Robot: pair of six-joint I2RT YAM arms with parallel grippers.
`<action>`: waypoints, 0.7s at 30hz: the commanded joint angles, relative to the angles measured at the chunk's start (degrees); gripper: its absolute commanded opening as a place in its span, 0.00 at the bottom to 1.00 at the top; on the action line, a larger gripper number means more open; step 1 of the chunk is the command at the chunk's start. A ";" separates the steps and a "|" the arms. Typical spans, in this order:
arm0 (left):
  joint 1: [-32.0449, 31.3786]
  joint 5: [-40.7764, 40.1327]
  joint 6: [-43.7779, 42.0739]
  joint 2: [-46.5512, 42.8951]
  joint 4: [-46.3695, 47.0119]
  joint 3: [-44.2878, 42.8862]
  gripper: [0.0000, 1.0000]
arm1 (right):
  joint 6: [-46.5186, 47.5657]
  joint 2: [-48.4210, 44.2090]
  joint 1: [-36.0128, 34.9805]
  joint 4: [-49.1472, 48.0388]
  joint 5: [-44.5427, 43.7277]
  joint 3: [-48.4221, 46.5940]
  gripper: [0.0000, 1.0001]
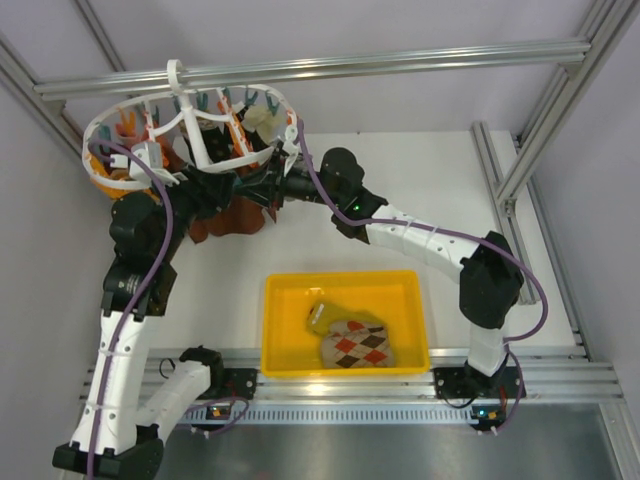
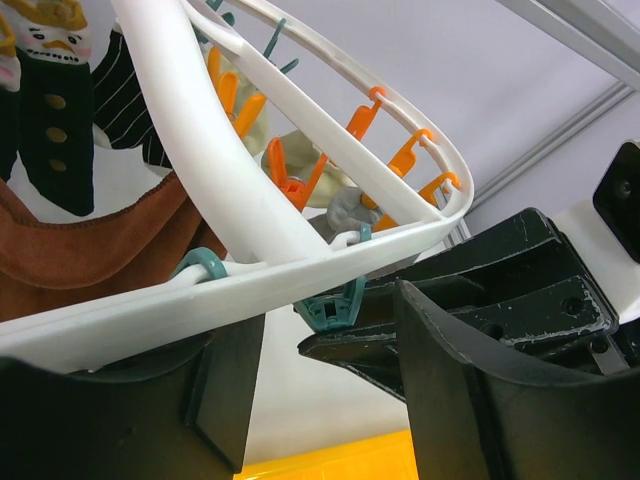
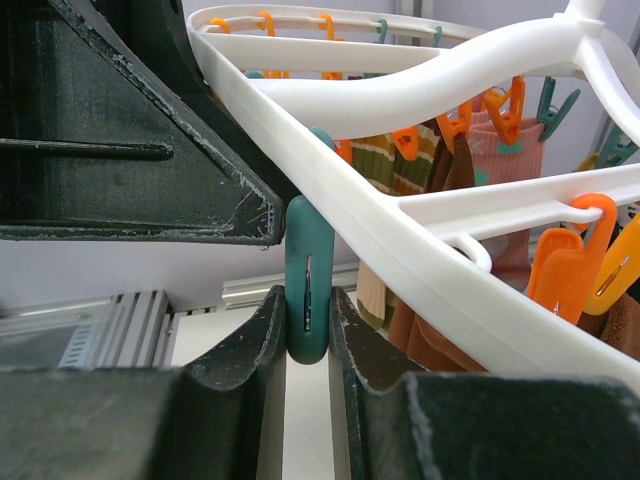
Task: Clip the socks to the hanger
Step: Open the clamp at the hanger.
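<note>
The white round hanger [image 1: 200,140] hangs at the back left, its orange and teal clips along the rim. My right gripper [image 3: 307,310] is shut on a teal clip [image 3: 307,270] under the white rim [image 3: 400,230]; it reaches in from the right in the top view [image 1: 265,185]. My left gripper [image 2: 320,330] is open with its jaws wide apart just below the rim [image 2: 230,180], and the same teal clip [image 2: 335,305] shows between them. It sits beside the right one in the top view [image 1: 215,190]. A tan argyle sock [image 1: 358,345] and a mustard-yellow sock [image 1: 322,318] lie in the yellow bin [image 1: 340,278].
Rust-brown socks [image 1: 225,220] and other clipped items hang from the hanger around both grippers; a dark patterned one [image 2: 50,100] shows in the left wrist view. An aluminium frame rail [image 1: 300,65] runs above the hanger. The bin stands at the table's near edge.
</note>
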State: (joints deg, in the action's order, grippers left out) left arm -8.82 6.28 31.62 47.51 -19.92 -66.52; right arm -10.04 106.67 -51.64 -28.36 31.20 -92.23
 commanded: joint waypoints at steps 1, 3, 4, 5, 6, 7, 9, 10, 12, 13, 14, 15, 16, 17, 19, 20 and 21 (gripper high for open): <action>0.29 -2.51 0.11 2.33 9.28 0.95 0.59 | 0.64 -4.46 -1.01 -4.86 3.08 0.47 0.00; 0.29 -2.50 0.11 2.42 10.25 1.39 0.59 | 0.55 -4.46 -1.01 -5.21 3.16 0.64 0.00; 0.29 -2.07 0.11 2.42 10.69 1.57 0.59 | 0.29 -4.46 -0.92 -5.30 3.34 0.64 0.00; 0.29 -2.07 0.11 2.85 11.30 1.74 0.59 | 0.29 -4.46 -1.01 -5.39 3.43 0.73 0.00; 0.29 -2.24 0.29 2.94 11.57 1.75 0.58 | 0.11 -4.46 -0.92 -5.39 3.60 0.73 0.00; 0.29 -2.15 0.29 3.03 11.92 1.92 0.58 | 0.02 -4.46 -1.01 -5.56 3.69 0.64 0.00; 0.29 -2.41 0.29 3.56 12.80 2.01 0.58 | 0.11 -4.46 -1.01 -5.65 3.95 0.73 0.00; 0.29 -2.42 0.38 3.82 13.06 1.92 0.58 | 0.02 -4.54 -1.01 -5.83 3.87 0.82 0.00; 0.21 -2.50 0.46 4.09 13.68 2.01 0.57 | 0.02 -4.63 -1.01 -5.74 4.04 0.91 0.00; 0.21 -2.59 0.46 4.26 13.94 2.01 0.56 | -0.15 -4.63 -1.01 -6.00 4.13 1.08 0.00; 0.21 -2.68 0.55 4.52 13.95 1.92 0.55 | -0.24 -4.63 -1.01 -6.09 4.04 1.00 0.00; 0.21 -2.77 0.38 4.70 14.38 1.92 0.54 | -0.15 -4.63 -1.01 -6.27 4.13 0.99 0.00; 0.12 -3.12 0.46 4.79 14.39 1.92 0.54 | -0.33 -4.54 -1.01 -6.36 4.39 1.08 0.00; 0.12 -3.47 0.46 4.96 14.47 1.92 0.54 | -0.41 -4.54 -1.10 -6.44 4.31 1.00 0.00; 0.03 -4.00 0.29 4.96 15.00 2.01 0.52 | -0.68 -4.46 -1.01 -6.62 4.31 0.99 0.00; -0.06 -4.17 0.29 5.05 15.17 2.01 0.52 | -0.77 -4.46 -1.01 -6.71 4.48 0.91 0.00; -0.06 -4.44 0.29 5.14 15.26 2.01 0.50 | -0.77 -4.46 -1.01 -6.62 4.57 0.91 0.00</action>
State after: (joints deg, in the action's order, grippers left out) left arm -9.34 5.45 33.12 48.23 -17.08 -65.01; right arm -10.33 106.56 -51.64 -30.52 31.20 -91.13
